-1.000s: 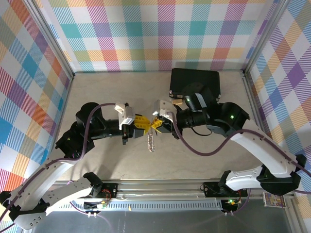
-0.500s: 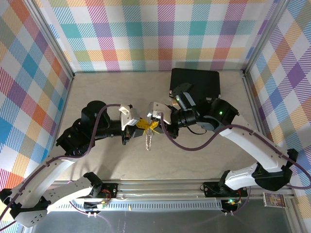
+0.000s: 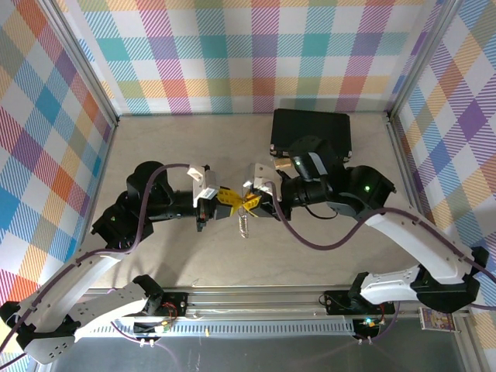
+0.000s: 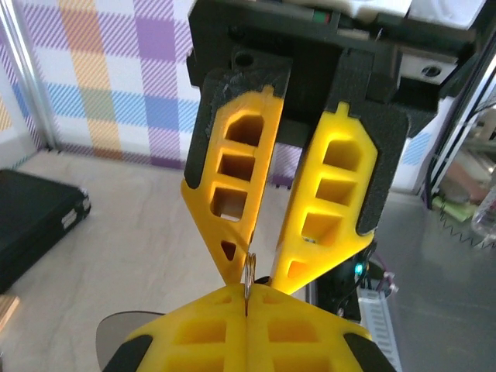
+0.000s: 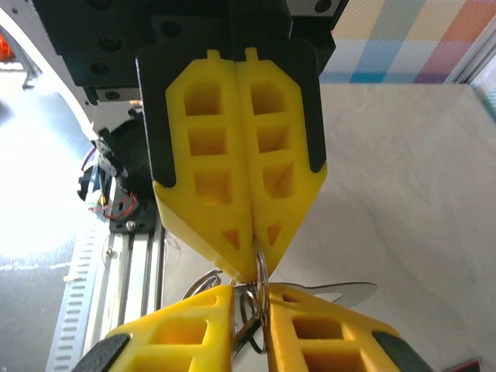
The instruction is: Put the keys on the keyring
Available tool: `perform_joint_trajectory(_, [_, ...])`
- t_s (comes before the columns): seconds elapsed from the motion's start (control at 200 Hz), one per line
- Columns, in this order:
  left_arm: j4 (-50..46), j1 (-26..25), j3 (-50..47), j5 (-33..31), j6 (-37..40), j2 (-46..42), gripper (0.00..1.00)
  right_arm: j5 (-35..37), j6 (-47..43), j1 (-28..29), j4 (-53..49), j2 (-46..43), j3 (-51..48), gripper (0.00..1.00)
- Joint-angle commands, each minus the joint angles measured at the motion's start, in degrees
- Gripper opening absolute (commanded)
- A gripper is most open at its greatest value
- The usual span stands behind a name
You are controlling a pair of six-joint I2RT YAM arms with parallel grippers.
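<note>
Metal-on-plastic: clamping keyring (image 3: 244, 225) in left gripper (image 4: 246, 294). Straddling it with right gripper (image 5: 250, 298), grip unclear. Noting black case (image 3: 311, 130) closed, contents hidden.

Walls (image 3: 232, 54): pastel multicolour plaid. Stone-look table (image 3: 170, 155): plain beige. Rectangular hard case (image 3: 311, 130) at 12 o'clock: black. Plastic lattice fingers (image 4: 325, 194): yellow, black-backed. Metal keyring (image 3: 245, 225): silver. Cables (image 3: 310, 237): purple.
</note>
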Motion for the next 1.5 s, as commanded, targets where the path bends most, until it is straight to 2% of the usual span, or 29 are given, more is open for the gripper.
perform_joint_trajectory(0.0, [7.9, 0.1, -0.3, 3.7, -3.0, -1.4, 0.00, -1.9, 1.9, 0.5, 3.8, -1.8, -1.4, 0.19])
perform_joint_trajectory(0.315, [11.2, 0.1, -1.5, 5.8, -5.7, -1.5, 0.00, -3.5, 2.5, 0.1, 6.1, -3.5, -2.0, 0.15])
perform_joint_trajectory(0.535, [11.9, 0.1, -2.3, 5.8, -6.0, -1.8, 0.00, -5.5, 3.0, 0.1, 7.0, -3.5, -2.2, 0.21])
perform_joint_trajectory(0.73, [12.5, 0.1, -3.2, 5.8, -6.3, -1.8, 0.00, -5.2, 2.9, 0.0, 7.3, -3.4, -3.0, 0.12])
perform_joint_trajectory(0.85, [12.1, 0.2, -3.1, 5.6, -5.9, -1.0, 0.00, -4.2, 2.1, -0.4, 6.9, -2.5, -2.8, 0.00])
perform_joint_trajectory(1.005, [11.6, 0.1, -2.9, 4.4, -5.4, -1.0, 0.00, -2.3, 1.3, -0.5, 6.5, -2.3, -2.4, 0.00])
perform_joint_trajectory(1.26, [3.2, 0.1, 0.3, 1.8, 0.5, 0.7, 0.00, -1.2, -1.7, -0.6, 1.9, -0.5, 0.1, 0.00])
perform_joint_trajectory(1.495, [2.1, 0.1, 1.8, 2.1, 1.7, 1.9, 0.09, -2.4, -3.1, -0.6, 0.5, 0.5, 1.2, 0.00])
